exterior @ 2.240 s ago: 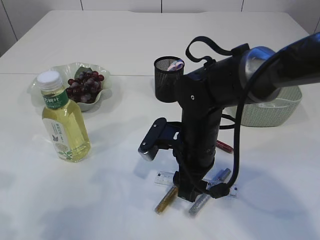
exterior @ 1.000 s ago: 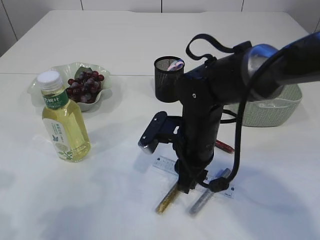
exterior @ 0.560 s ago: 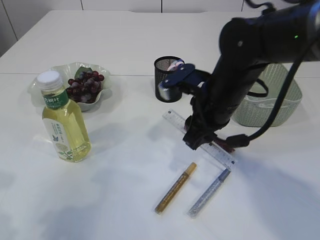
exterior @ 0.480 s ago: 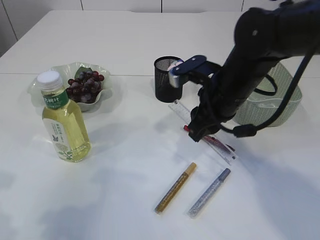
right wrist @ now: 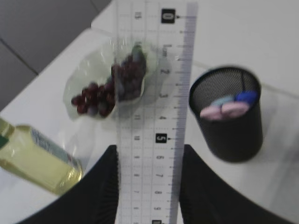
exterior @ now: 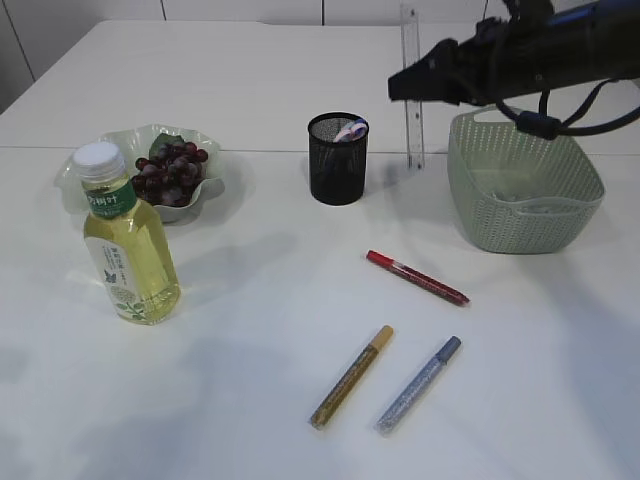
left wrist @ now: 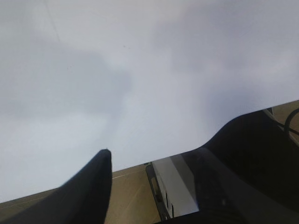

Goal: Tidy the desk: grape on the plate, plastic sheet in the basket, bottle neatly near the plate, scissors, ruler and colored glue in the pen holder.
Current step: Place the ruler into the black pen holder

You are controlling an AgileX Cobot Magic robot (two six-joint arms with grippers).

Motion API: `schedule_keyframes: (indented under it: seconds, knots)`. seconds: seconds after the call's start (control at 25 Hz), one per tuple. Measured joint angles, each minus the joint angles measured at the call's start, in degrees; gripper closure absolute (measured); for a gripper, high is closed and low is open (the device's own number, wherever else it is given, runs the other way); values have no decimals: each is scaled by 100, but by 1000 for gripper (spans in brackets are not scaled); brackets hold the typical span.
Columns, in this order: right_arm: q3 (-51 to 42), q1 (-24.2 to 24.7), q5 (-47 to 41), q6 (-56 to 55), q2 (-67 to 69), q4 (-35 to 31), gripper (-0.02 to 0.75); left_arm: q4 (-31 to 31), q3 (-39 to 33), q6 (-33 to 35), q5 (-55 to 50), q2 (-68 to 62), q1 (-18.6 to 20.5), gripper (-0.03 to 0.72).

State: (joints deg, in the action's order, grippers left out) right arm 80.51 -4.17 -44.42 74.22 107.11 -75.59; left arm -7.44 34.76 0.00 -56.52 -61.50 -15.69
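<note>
Clearly, we have our right gripper clamped on the ruler, its two dark fingers pressing the long edges of the clear strip, which hangs upright in the air at the far right, between the pen holder and the basket and above the table. Our left gripper holds nothing; its jaws stand apart over bare tabletop and the rest of that arm is outside the exterior view. By our reckoning the job is roughly half done: the grapes already lie on the plate at the far left, the bottle stands upright just near the plate, and pink and blue handles, likely the scissors, poke out of the holder. What may be the plastic sheet shows faintly in the basket, though we cannot be sure. Left for us are the ruler, which is lifted but not yet dropped in, and three glue pens lying on the table: a red one in the middle, a gold one and a silver one nearer us. The ruler is a thin, stiff, transparent plastic strip with printed marks; the holder is a round black wire-mesh cup; the basket is pale green woven-look plastic with sloping walls; the plate is translucent with a wavy rim; the pens are slim glittery cylinders that would roll.
</note>
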Motion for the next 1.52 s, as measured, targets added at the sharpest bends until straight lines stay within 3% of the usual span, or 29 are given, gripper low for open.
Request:
schedule_keyframes:
  seconds: [0.16, 0.48, 0.84, 1.52]
  knots:
    - [218, 76, 87, 1191, 118, -1397, 441, 0, 0, 0, -40, 0, 0, 273]
    - [1524, 76, -90, 2350, 1261, -2465, 441, 0, 0, 0, -77, 0, 0, 273]
    - [3349, 76, -401, 2816, 2570, -2573, 441, 0, 0, 0, -77, 0, 0, 273]
    - [4738, -360, -393, 3384, 3907, -2573, 441, 0, 0, 0, -82, 0, 0, 273]
